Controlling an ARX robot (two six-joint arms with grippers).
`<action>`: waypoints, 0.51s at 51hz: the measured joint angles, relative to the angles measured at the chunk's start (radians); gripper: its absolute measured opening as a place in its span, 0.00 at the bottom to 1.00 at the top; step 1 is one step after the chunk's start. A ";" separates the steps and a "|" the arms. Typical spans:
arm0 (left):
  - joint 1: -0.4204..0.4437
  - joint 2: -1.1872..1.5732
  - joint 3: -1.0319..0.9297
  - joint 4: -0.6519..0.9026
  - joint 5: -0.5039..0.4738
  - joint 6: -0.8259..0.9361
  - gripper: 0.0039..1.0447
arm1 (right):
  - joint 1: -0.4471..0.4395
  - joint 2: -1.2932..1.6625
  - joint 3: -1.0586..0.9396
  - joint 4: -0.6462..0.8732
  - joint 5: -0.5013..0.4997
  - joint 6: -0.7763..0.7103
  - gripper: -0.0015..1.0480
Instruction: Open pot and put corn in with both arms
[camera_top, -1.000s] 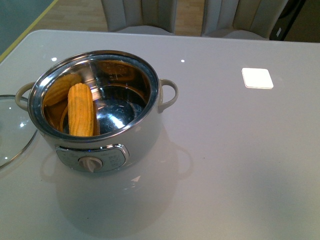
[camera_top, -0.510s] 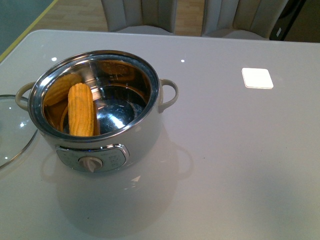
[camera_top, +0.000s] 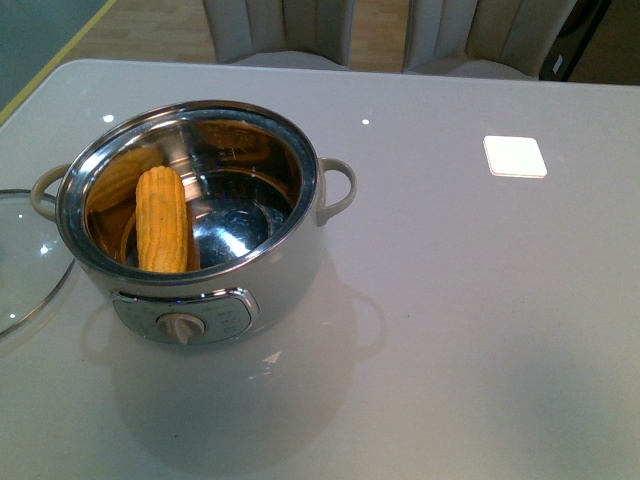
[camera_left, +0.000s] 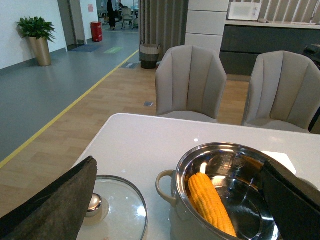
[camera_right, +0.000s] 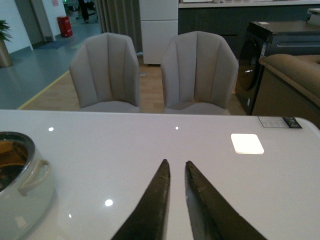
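White glossy table: three items standing directly on its surface.

Pot, white with steel bowl, uncovered, at centre left of the front view, control panel facing the camera. Glass lid with metal rim, lying flat at the left edge, just beside the pot's left handle. Small white square tile, upper right, well apart from the pot.

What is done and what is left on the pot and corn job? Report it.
Done: the lid is off and lies on the table beside the pot, and the corn leans inside the steel bowl. In hand: nothing; the left gripper is wide open and empty, and the right gripper holds nothing, its fingers close together over bare table. Left: nothing visible; the job looks finished.
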 joint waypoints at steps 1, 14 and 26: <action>0.000 0.000 0.000 0.000 0.000 0.000 0.94 | 0.000 0.000 0.000 0.000 0.000 0.000 0.17; 0.000 0.000 0.000 0.000 0.000 0.000 0.94 | 0.000 0.000 0.000 0.000 0.000 0.000 0.61; 0.000 0.000 0.000 0.000 0.000 0.000 0.94 | 0.000 0.000 0.000 0.000 0.000 0.000 0.91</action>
